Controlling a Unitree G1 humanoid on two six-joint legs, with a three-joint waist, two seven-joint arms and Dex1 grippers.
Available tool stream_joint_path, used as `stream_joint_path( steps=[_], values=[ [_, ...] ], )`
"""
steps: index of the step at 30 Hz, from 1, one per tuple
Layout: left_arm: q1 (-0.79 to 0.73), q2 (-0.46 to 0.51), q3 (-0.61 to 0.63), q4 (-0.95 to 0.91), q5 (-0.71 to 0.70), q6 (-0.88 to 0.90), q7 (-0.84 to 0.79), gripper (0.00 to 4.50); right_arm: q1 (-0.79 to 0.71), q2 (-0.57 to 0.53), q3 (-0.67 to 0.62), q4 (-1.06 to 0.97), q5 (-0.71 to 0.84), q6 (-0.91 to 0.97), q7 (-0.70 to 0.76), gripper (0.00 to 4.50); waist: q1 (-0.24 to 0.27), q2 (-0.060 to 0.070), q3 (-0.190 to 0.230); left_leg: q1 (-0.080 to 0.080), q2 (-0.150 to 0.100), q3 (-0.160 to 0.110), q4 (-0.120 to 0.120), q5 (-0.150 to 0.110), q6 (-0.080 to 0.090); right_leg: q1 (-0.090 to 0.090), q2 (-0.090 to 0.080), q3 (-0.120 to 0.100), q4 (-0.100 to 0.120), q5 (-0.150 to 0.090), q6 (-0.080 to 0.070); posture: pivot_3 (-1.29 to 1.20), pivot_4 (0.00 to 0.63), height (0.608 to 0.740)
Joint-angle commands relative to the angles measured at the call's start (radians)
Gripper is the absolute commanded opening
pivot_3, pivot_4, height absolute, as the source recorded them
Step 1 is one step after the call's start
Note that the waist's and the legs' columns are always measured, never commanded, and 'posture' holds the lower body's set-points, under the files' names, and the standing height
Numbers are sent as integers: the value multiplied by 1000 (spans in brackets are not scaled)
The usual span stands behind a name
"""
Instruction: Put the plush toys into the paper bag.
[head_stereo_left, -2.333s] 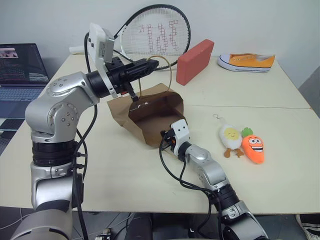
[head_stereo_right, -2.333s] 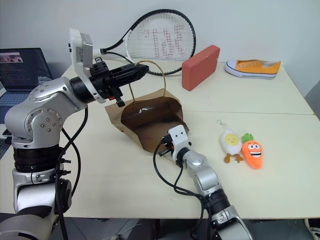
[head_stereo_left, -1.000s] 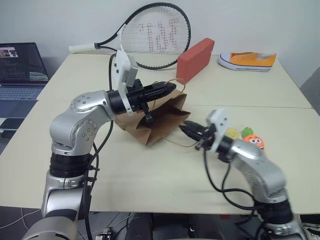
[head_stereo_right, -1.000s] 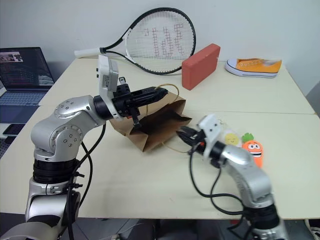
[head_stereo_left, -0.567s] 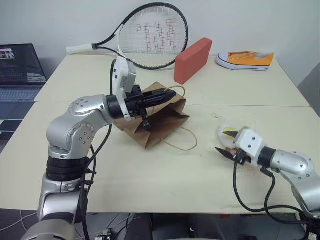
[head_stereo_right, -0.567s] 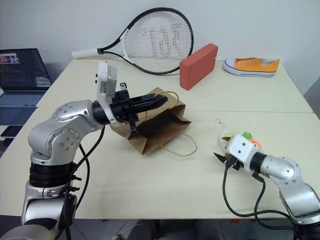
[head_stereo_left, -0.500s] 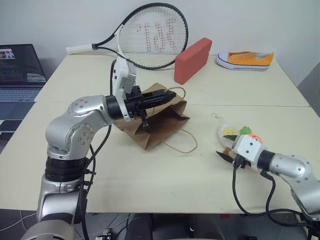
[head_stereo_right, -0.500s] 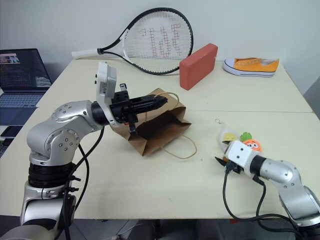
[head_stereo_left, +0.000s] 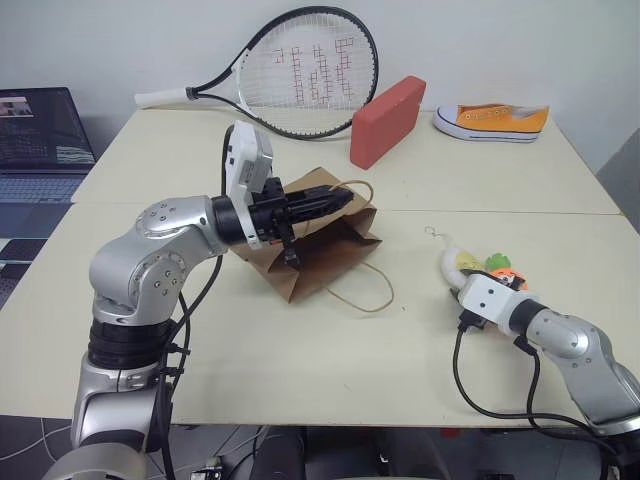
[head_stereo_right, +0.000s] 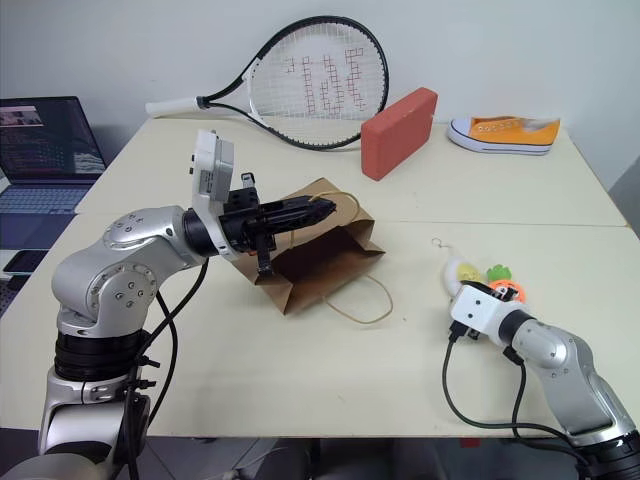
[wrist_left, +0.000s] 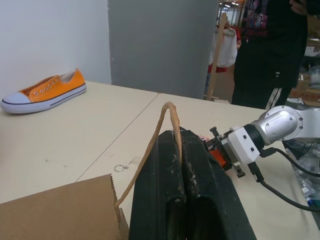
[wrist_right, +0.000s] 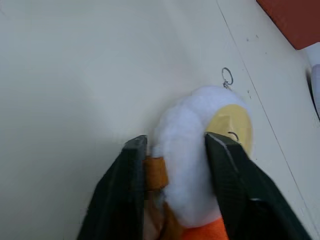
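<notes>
The brown paper bag (head_stereo_left: 322, 252) lies slumped on the table's middle. My left gripper (head_stereo_left: 340, 200) is shut on its upper handle (wrist_left: 169, 112), holding it just above the bag; the other handle (head_stereo_left: 366, 291) lies looped on the table. The plush toys sit at the right: a white egg (head_stereo_left: 452, 263) with a yellow face and, touching it, an orange carrot (head_stereo_left: 501, 267). My right gripper (wrist_right: 175, 145) has come in low from the front. Its fingers (wrist_right: 134, 155) press the egg (wrist_right: 192, 117) from both sides. In the head views its wrist housing only partly hides the fingers.
A tennis racket (head_stereo_left: 300, 70), a red block (head_stereo_left: 388, 120) and an orange-and-white sneaker (head_stereo_left: 492, 120) lie along the table's far side. A laptop (head_stereo_left: 40, 130) stands off the table's left. A person (wrist_left: 270, 50) stands beyond the table's right end.
My right gripper left the bag's mouth, swung right to the toys, and closed its fingers around the egg. The left gripper lowered the handle early on, and the bag sagged.
</notes>
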Motion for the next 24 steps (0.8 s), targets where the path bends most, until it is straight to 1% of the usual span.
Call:
stream_joint_path(
  steps=[1,2,5,8,11,15,17,20,22,24],
  values=[
    [-5,16,28,-31,-16,-7,-2,0,-10,6,-25,-8,-4,-9,-11,337,0,0,0,0,0,0,0,0,0,0,0,0,0,0,0,0,150,740],
    [-5,17,28,-30,-17,-7,-3,0,-12,5,-30,-10,0,-15,-7,13,0,0,0,0,0,0,0,0,0,0,0,0,0,0,0,0,150,740],
    [-5,22,29,-26,-20,-7,-7,0,-16,-2,-46,-36,22,-29,14,13,0,0,0,0,0,0,0,0,0,0,0,0,0,0,0,0,150,740],
    [-5,33,32,-19,-23,-6,-16,0,-49,7,-75,-113,109,6,74,13,-2,0,0,0,0,0,0,0,0,0,0,0,0,0,0,0,150,740],
    [-6,40,30,-15,-23,-5,-24,0,-119,17,-109,-205,293,113,180,13,-7,0,0,0,0,0,0,0,0,0,0,0,1,1,1,0,150,740],
    [-14,41,27,-7,-21,-6,-30,0,-201,31,-144,-311,544,346,258,13,-2,0,0,1,0,-1,0,0,0,1,0,-1,1,2,3,0,150,740],
    [-20,38,25,-2,-20,-6,-30,0,-233,41,-147,-338,632,433,264,13,0,0,0,0,0,-2,0,0,0,0,0,-2,1,3,4,0,150,740],
    [-27,36,24,1,-20,-6,-30,0,-268,63,-126,-344,703,505,254,13,1,0,0,0,0,-2,0,0,0,0,0,-1,1,3,4,0,150,740],
    [-29,36,23,2,-19,-6,-32,0,-297,97,-104,-335,724,531,227,13,1,0,0,0,0,-2,0,0,0,0,0,-1,0,3,4,0,150,740],
    [-31,36,20,0,-18,-6,-33,0,-324,129,-58,-313,705,520,207,13,0,0,0,0,0,-2,0,0,0,0,0,-1,1,2,4,0,150,740]
  ],
)
